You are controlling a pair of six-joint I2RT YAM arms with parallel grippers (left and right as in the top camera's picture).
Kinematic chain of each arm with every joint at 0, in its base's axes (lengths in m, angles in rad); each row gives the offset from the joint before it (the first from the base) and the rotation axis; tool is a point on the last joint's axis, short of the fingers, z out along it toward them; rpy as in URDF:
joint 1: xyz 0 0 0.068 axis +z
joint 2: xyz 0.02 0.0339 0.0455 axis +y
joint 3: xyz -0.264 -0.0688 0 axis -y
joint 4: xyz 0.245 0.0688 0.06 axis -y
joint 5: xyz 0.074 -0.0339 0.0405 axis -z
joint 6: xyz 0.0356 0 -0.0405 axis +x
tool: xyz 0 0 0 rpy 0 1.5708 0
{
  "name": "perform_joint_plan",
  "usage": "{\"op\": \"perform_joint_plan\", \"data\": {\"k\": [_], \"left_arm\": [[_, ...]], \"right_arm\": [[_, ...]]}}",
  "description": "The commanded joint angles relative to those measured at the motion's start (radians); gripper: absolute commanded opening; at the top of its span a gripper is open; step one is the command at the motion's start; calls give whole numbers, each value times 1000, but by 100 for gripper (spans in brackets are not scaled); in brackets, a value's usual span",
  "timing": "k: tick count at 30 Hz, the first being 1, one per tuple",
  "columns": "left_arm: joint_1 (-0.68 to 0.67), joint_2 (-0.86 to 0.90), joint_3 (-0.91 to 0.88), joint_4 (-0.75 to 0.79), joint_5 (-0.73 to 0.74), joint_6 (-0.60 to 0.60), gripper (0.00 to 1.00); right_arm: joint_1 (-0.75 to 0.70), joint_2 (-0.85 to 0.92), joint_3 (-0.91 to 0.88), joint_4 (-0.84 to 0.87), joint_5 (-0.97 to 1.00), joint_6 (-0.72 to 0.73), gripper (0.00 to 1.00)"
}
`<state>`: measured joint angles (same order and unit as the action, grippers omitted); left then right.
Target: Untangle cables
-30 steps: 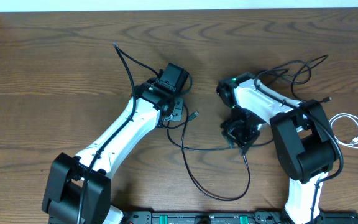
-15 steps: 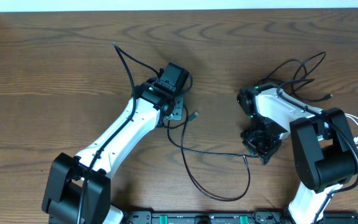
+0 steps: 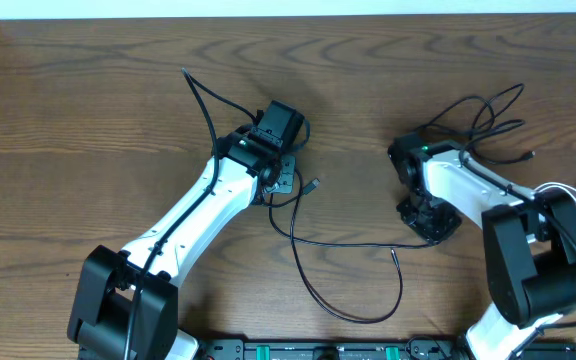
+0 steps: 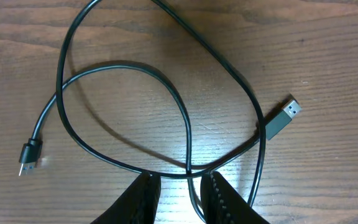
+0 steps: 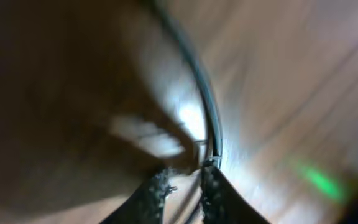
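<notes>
A thin black cable (image 3: 348, 243) loops over the wood between my arms, its loose end (image 3: 393, 252) lying near the right arm. My left gripper (image 3: 286, 182) sits at the loop's left side. In the left wrist view that cable (image 4: 185, 118) crosses itself just ahead of the left gripper (image 4: 185, 186), and one strand runs down between the narrowly parted fingers. Its USB plug (image 4: 284, 117) and small plug (image 4: 28, 154) lie free. My right gripper (image 3: 430, 222) points down right of the loose end. The right wrist view is blurred: a black cable (image 5: 204, 106) meets the right gripper (image 5: 185, 183) at one fingertip.
More black cables (image 3: 478, 115) lie bunched behind the right arm. A white cable (image 3: 568, 205) curls at the table's right edge. A pale strip (image 3: 268, 8) borders the far side of the table, and a dark rail (image 3: 318, 350) runs along the front.
My right gripper has moved right and slightly back, away from the loose cable end, and its jaws have narrowed. The left arm has stayed still.
</notes>
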<state>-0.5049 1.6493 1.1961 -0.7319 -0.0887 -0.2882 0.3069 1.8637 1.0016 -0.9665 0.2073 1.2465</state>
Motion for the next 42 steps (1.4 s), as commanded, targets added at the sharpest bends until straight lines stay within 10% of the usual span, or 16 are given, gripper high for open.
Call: {"op": "perform_joint_plan", "data": {"k": [1,10,20,21,23,29,37,42], "left_arm": [[5,-3,0,0,-18,0,27],[5,-3,0,0,-17,7,27],[5,-3,0,0,-18,7,28],[5,-3,0,0,-18,7,28],[5,-3,0,0,-18,7,28],[5,-3,-1,-1,-18,7,28],[4,-3,-2,-3,-17,7,28],[5,-3,-2,-4,-17,7,28]], "right_arm": [[-11,200,-194,456,1,12,14],[-51,131,-136,394,-80,-276,1],[-76,-96,76,6,-207,-490,15],[-76,-119,75,-19,-207,-476,22],[-76,-161,64,-53,-206,-473,99],[-76,-233,-109,-9,-207,-358,79],[-77,-231,-490,545,-201,-274,59],[-77,-230,-630,891,-184,-274,21]]}}
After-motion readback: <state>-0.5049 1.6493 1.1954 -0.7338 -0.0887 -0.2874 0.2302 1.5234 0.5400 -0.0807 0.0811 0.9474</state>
